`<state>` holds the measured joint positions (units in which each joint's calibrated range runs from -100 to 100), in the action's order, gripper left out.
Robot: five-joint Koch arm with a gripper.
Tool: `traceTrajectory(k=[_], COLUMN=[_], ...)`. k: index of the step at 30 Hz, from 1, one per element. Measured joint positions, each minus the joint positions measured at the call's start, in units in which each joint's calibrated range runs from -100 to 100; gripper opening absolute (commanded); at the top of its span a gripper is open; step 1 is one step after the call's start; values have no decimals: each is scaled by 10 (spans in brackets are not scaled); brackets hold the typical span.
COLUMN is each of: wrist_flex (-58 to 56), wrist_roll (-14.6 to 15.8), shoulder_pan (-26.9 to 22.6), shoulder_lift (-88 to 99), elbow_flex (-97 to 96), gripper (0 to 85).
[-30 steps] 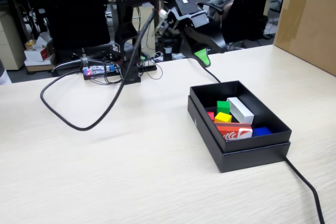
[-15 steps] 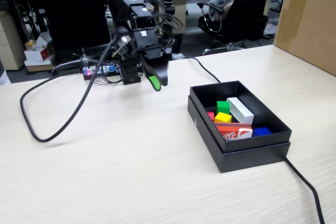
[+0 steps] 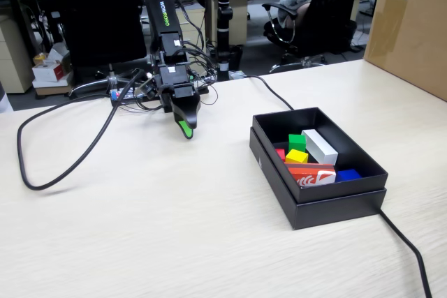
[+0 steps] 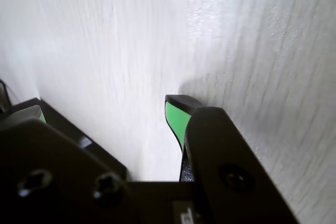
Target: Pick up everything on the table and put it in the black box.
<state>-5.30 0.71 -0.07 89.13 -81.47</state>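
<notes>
Jaws look open and empty, tip down by the counter. Green cube, yellow cube and a barely visible red cube sit in the matte black box.

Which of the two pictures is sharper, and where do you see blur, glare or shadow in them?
The fixed view is the sharper one: the black box and the cubes inside show clear edges under even room light. The wrist view is streaked with blur across the table, washed pale by glare at upper left, and the gripper casts a soft shadow to its right.
</notes>
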Motion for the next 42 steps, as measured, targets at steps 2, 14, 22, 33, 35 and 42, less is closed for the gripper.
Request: traceTrajectory(k=[2,14,22,33,35,42], wrist_flex=[38,190,193,197,197,196], wrist_roll=[-2,-8,-8,-4,-4,-4], shoulder_pan=[1,-7,-12,-7,-7,-8], shoulder_lift=[9,23,26,13,13,14], elbow_flex=[-43,-151,-157,-158,-158,-158], gripper=[465,467,489,487,487,487])
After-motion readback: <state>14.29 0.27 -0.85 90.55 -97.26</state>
